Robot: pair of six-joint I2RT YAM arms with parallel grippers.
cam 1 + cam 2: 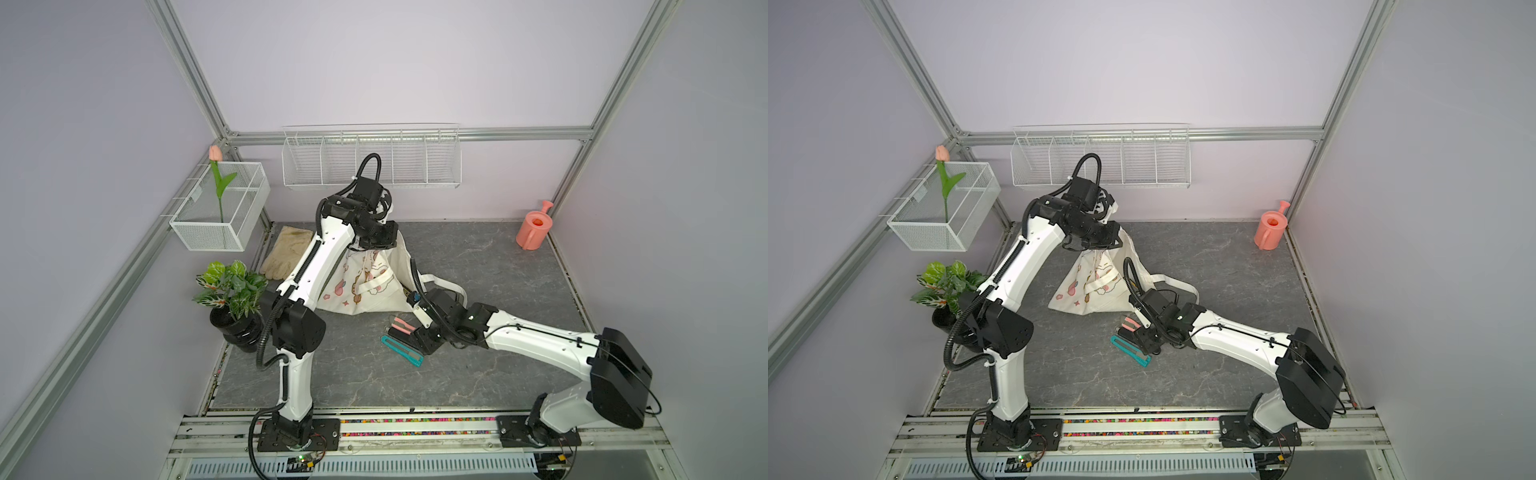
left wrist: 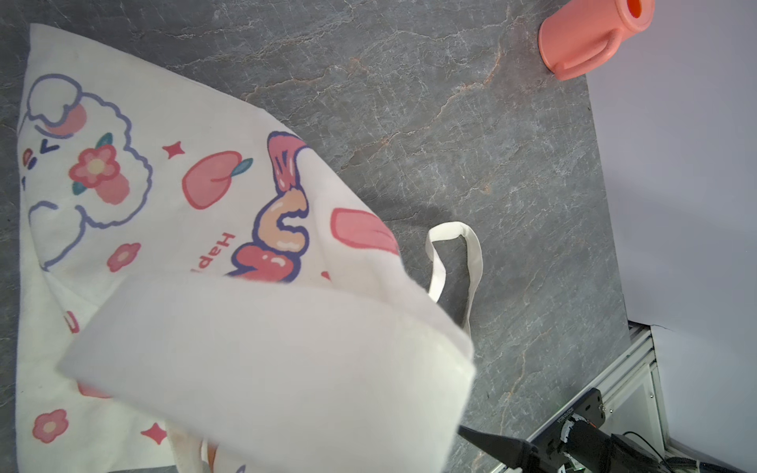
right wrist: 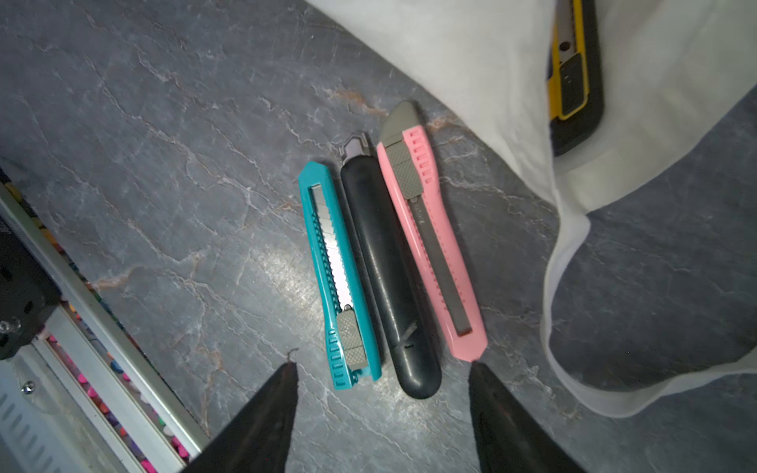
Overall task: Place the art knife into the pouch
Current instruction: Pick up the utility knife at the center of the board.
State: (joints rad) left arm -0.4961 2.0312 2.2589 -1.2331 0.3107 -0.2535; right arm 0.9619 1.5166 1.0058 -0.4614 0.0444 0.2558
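The left gripper (image 1: 367,247) is clamped tight on the top edge of the pouch (image 1: 365,286), pulling the cream cloth up into a peak while its lower edge rests on the grey stone-look mat (image 1: 498,266). In the left wrist view the printed side of the pouch (image 2: 164,184) shows in the left part of the picture, and one strap (image 2: 454,254) loops loose on the mat.

Three knives lie side by side, touching, on the mat just in front of the pouch: a teal art knife (image 3: 340,278), a black knife (image 3: 389,278) and a pink art knife (image 3: 430,229). In both top views the teal one (image 1: 401,351) (image 1: 1130,352) lies nearest the front.

The right gripper (image 3: 383,366) stands wide open and holds nothing. Its two black fingertips (image 3: 282,381) point at the butt ends of the three knives, one tip just beside the end of the pink knife.

A yellow-and-black knife (image 3: 573,73) shows through a gap between folds of the pouch's cloth.

A beige glove (image 1: 286,253), a potted plant (image 1: 230,286) and a pink watering can (image 1: 534,228) sit well apart from the knives
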